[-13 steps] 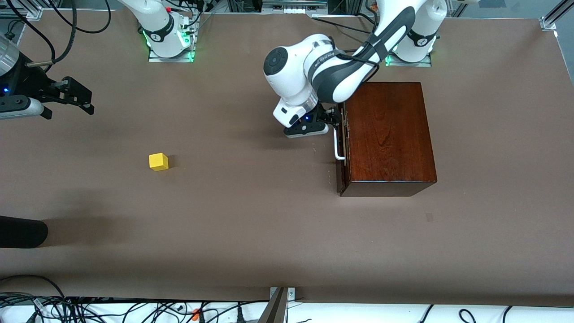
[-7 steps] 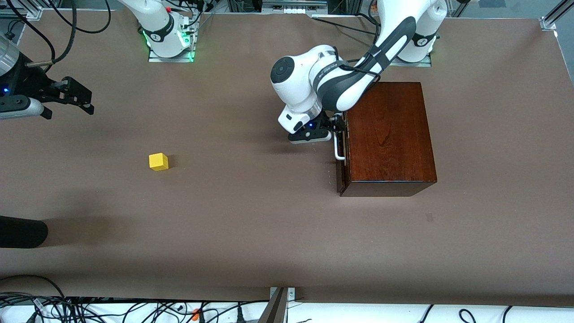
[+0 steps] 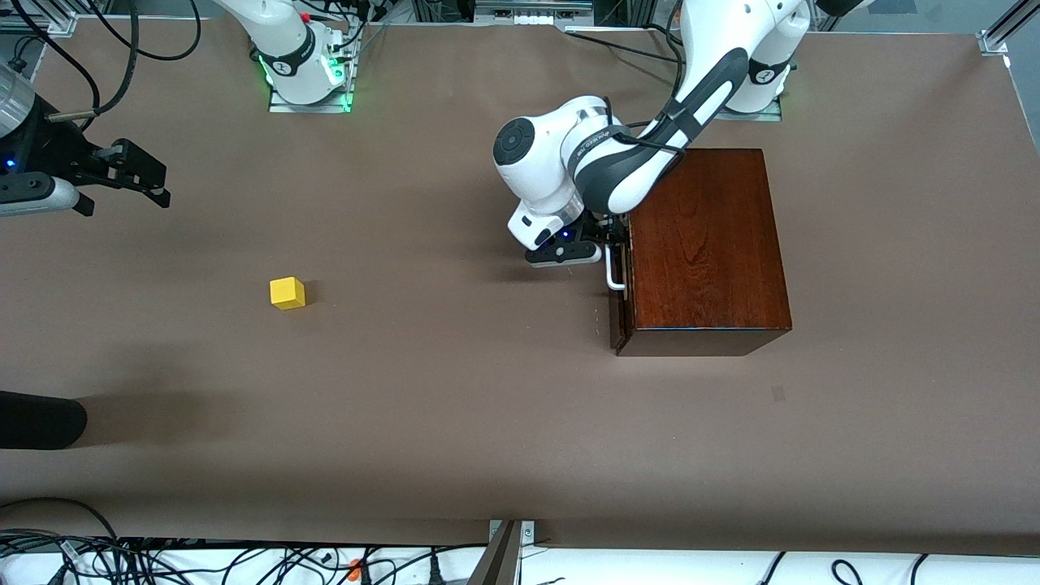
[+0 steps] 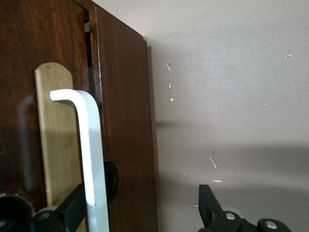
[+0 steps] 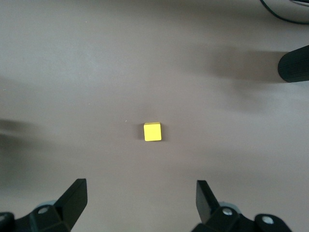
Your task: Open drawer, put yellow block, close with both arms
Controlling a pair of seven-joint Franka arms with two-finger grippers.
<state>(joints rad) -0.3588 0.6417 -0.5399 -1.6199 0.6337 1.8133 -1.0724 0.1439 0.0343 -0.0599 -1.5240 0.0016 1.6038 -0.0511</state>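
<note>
The dark wooden box (image 3: pixel 703 244) stands toward the left arm's end of the table. Its drawer (image 3: pixel 617 313) faces the right arm's end, and the front sits close against the box. My left gripper (image 3: pixel 608 238) is open at the white handle (image 3: pixel 615 275). In the left wrist view the handle bar (image 4: pixel 91 154) runs between the fingers of the left gripper (image 4: pixel 142 193), close to one finger (image 4: pixel 72 208). The yellow block (image 3: pixel 288 293) lies alone on the table. My right gripper (image 3: pixel 150 180) waits open in the air at the right arm's end, with the yellow block (image 5: pixel 152 131) in sight ahead of the right gripper (image 5: pixel 141 186).
A black rounded object (image 3: pixel 41 420) juts in over the table at the right arm's end, nearer the front camera than the block. Cables (image 3: pixel 244 561) run along the table's near edge. Brown table surface (image 3: pixel 455 390) lies between the block and the box.
The left arm has slid its gripper along the drawer front toward the front camera, onto the handle. The right arm and the block have not moved.
</note>
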